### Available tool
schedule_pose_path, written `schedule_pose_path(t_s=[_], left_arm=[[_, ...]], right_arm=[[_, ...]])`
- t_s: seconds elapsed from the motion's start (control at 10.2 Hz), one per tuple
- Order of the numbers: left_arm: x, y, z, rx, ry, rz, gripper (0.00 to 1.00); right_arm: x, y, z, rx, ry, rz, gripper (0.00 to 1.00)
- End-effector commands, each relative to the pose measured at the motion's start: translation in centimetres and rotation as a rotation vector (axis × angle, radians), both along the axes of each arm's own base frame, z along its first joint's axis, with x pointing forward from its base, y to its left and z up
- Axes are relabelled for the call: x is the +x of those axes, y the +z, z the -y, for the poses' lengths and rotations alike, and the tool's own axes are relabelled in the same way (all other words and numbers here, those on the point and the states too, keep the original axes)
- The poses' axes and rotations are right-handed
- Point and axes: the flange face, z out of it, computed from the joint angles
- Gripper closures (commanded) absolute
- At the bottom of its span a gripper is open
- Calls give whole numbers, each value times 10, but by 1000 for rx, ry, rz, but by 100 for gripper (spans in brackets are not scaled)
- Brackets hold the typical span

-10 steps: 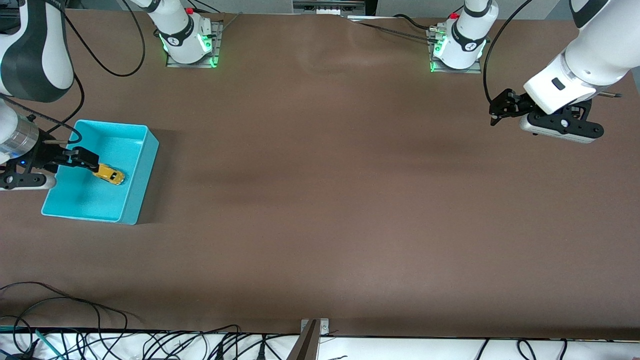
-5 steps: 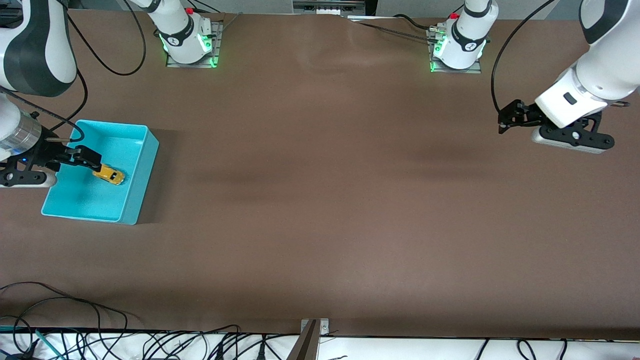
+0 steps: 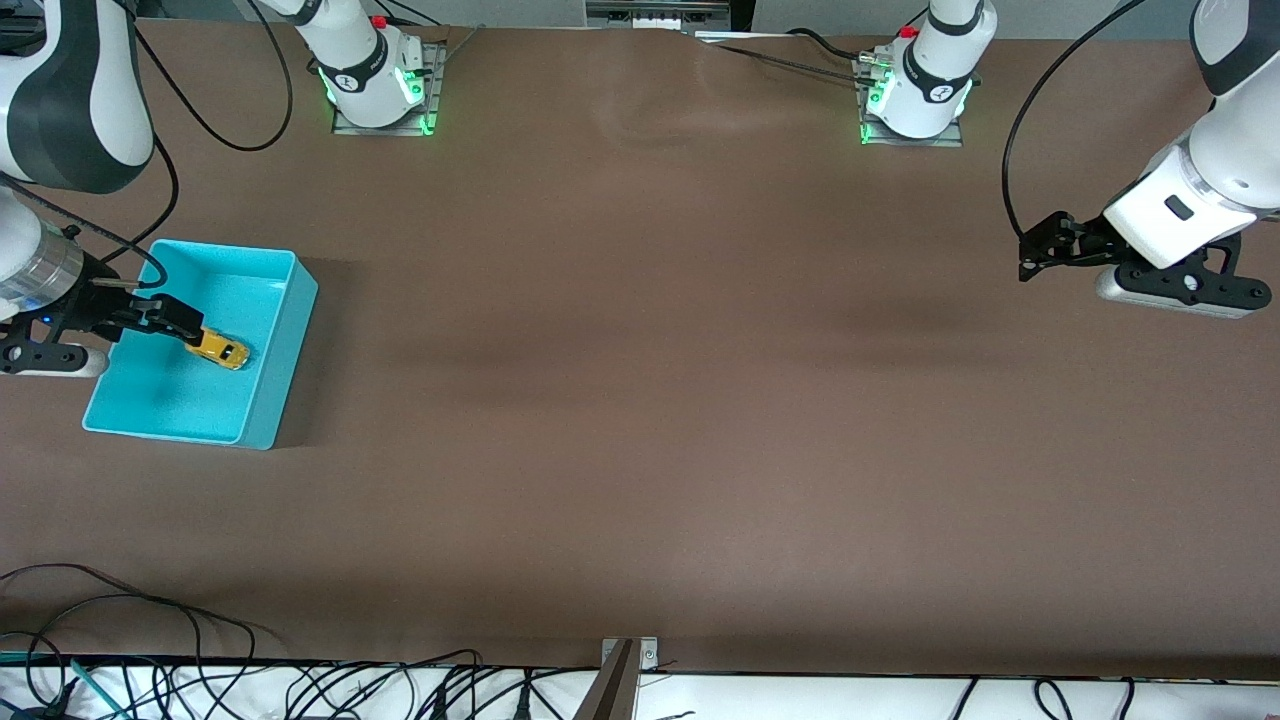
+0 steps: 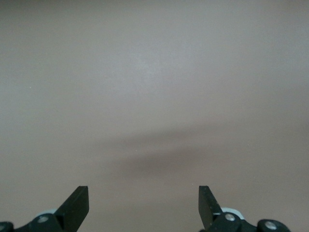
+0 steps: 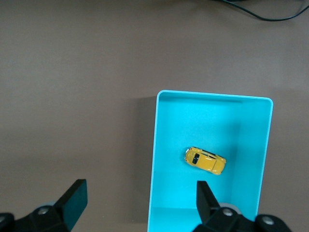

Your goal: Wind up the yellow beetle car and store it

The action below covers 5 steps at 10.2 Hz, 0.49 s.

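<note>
Since the earlier frames the left arm had drawn back toward its own end of the surface, and the right gripper [image 3: 175, 318] had barely moved. The yellow beetle car [image 3: 218, 348] had not moved: it lay on the floor of the turquoise bin [image 3: 262, 400], near the middle, apart from every wall.

The right gripper hung over the bin with its jaws wide and nothing between them; the right wrist view showed the car [image 5: 205, 160] and the bin [image 5: 154, 159] below its fingertips [image 5: 77, 195]. The left gripper [image 3: 1040, 250] waited over bare surface [image 3: 640, 400], also wide and empty.

So the storing looked done. Whether the car stood on its wheels was hard to tell, though it seemed upright.

The car was probably light, rigid and smooth, so it could slip or roll away. A good hold would be across its two flat sides, over the wheels, not on the rounded roof.
</note>
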Motion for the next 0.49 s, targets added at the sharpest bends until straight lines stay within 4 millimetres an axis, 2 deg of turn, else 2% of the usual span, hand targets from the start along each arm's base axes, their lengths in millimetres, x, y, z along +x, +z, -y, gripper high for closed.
schedule_pose_path(t_s=[0.0, 0.39], left_arm=[[5, 6, 2, 3, -16, 7, 0], [4, 6, 3, 1, -14, 5, 0]], right_arm=[[-4, 6, -4, 87, -41, 17, 0], [-4, 12, -6, 134, -77, 18, 0]])
